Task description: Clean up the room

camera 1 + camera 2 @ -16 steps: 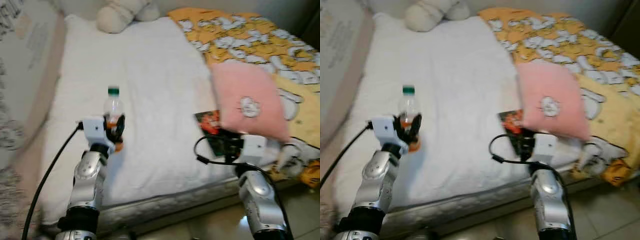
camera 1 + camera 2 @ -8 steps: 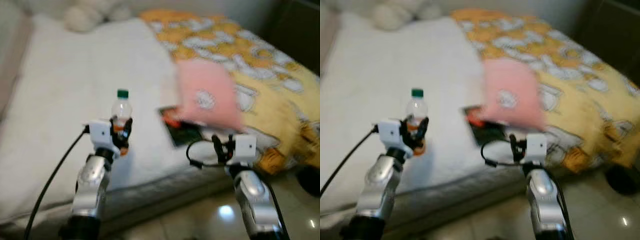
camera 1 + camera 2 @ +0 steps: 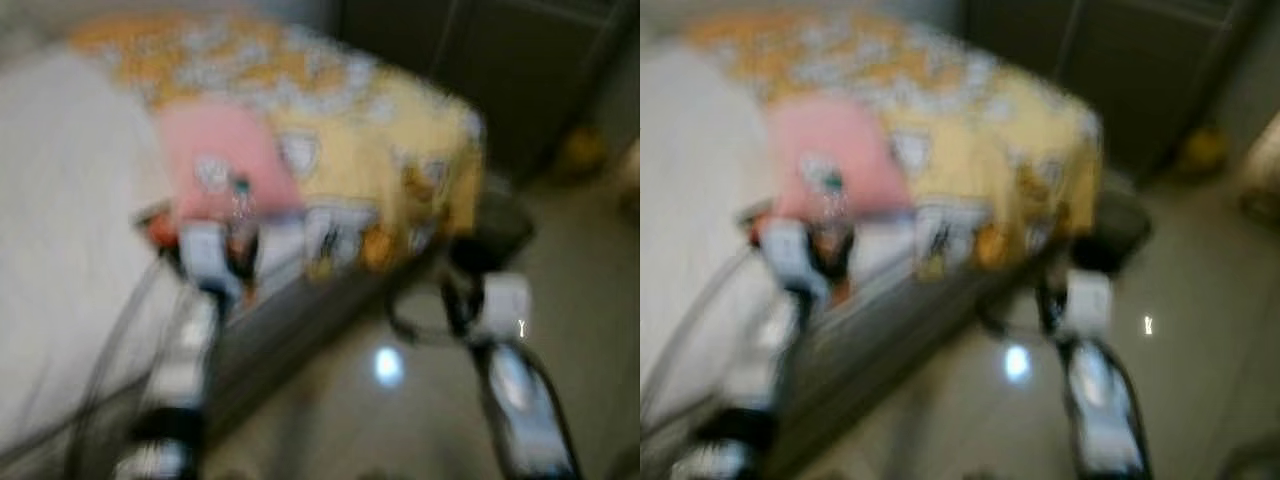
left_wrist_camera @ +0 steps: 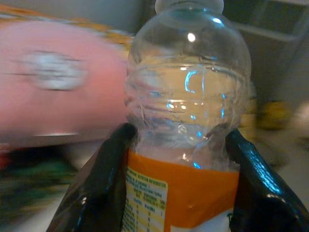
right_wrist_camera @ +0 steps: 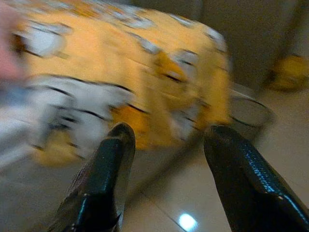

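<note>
The plastic bottle point(image 4: 186, 121) is shown pinched between the two black fingers point(image 4: 99, 193) of the left gripper point(image 3: 232, 258), held upright and clear of the bed, with its green cap uppermost. The bottle is clear and appears empty. An orange label is wrapped round its lower body; a pale panel of small print is visible on it, but no word or brand can be read. The right gripper point(image 5: 169, 179) is held forward above the glossy tiled floor point(image 3: 400, 420), its fingers spread and nothing between them.

Beyond the grippers, the bed point(image 3: 60, 200) with its white sheet is seen through heavy blur. A pink cushion point(image 3: 215, 160) bearing a pale emblem lies on it beside a yellow cartoon-print blanket point(image 3: 380, 140), which hangs over the bed's corner. A dark round container point(image 5: 248, 112) stands on the floor near that corner. Farther off, dark cabinet doors point(image 3: 480, 70) and a small yellow object point(image 3: 580, 150) are made out.

One item is judged collected but not yet deposited; the cushion, blanket and remaining clutter appear untouched.
</note>
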Controlling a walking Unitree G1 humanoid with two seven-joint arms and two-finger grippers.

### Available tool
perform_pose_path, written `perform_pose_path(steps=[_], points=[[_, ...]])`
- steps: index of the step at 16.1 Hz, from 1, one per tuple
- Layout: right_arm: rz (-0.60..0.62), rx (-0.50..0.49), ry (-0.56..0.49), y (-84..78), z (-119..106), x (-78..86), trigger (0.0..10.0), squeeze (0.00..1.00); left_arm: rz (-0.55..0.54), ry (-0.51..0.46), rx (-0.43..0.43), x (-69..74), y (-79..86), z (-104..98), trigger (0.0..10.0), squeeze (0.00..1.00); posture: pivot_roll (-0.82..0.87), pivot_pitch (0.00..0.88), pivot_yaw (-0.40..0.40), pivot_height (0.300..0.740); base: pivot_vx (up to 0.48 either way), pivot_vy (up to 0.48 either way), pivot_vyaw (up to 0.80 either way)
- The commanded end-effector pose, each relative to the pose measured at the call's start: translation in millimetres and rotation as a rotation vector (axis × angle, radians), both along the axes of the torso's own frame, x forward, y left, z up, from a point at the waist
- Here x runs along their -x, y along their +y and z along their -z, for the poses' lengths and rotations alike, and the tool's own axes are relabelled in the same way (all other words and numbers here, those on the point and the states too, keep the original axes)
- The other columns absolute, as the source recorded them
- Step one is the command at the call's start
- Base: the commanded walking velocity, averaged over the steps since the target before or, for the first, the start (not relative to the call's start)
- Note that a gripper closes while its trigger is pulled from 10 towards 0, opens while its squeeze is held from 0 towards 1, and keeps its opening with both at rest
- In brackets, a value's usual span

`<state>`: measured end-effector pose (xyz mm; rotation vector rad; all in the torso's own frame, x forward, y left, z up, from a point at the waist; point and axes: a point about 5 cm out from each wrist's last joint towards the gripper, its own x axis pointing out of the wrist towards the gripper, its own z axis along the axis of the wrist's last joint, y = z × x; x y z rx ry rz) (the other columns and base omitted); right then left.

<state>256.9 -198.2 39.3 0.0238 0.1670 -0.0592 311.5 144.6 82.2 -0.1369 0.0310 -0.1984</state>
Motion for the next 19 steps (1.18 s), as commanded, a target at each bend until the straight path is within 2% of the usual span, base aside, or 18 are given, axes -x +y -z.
perform_pose_path(steps=[1,4,9,10,11,12,13,14,17,19], points=[[-0.007,-0.011,-0.024,4.9,-3,-3.6,10.0,0.00,0.015,-0.022,-0.020,-2.3,-0.3,-3,10.0,0.00,0.08,0.000,-0.027,0.740,0.349,-0.326,0.00],[-0.033,-0.027,-0.025,14.4,-4,-9.7,10.0,0.00,0.113,-0.033,-0.045,-0.2,-17.8,-1,10.0,0.00,0.07,0.000,-0.024,0.740,0.356,-0.317,0.00],[-0.058,-0.025,-0.036,19.9,-6,-11.7,10.0,0.00,0.174,-0.043,-0.070,-1.9,-25.2,-2,10.0,0.00,0.06,0.000,-0.019,0.740,0.376,-0.293,0.00],[-0.058,-0.025,-0.033,19.7,-5,-11.2,10.0,0.00,0.199,-0.054,-0.128,-1.7,-29.4,-2,10.0,0.00,0.06,0.000,-0.017,0.740,0.469,0.000,0.00],[-0.057,-0.028,-0.031,19.7,-4,-11.2,10.0,0.00,0.194,-0.035,-0.246,-2.6,-33.4,3,10.0,0.00,0.06,0.000,-0.015,0.740,0.000,0.000,0.00],[-0.057,-0.030,-0.031,19.8,-4,-11.1,10.0,0.00,0.226,-0.044,-0.161,-0.8,-35.0,0,10.0,0.00,0.06,0.000,-0.015,0.740,0.000,0.000,0.00],[-0.058,-0.032,-0.033,20.0,-5,-11.0,10.0,0.00,0.237,-0.039,-0.142,-0.3,-34.9,-1,10.0,0.00,0.06,0.000,-0.013,0.740,0.480,0.000,0.00],[-0.065,-0.030,-0.039,21.6,-6,-10.2,10.0,0.00,0.228,-0.046,-0.085,-0.8,-33.3,-3,10.0,0.00,0.06,0.000,-0.012,0.740,0.480,0.000,0.00],[-0.080,-0.008,-0.031,24.6,-5,-11.4,10.0,0.00,0.250,-0.067,-0.080,-2.3,-40.5,-6,10.0,0.00,0.06,0.000,-0.012,0.740,0.480,0.000,0.00],[-0.066,-0.005,-0.023,19.7,-4,-12.6,10.0,0.00,0.232,-0.046,-0.064,-4.9,-38.7,-3,10.0,0.00,0.05,0.000,-0.012,0.740,0.480,0.000,-0.80]])
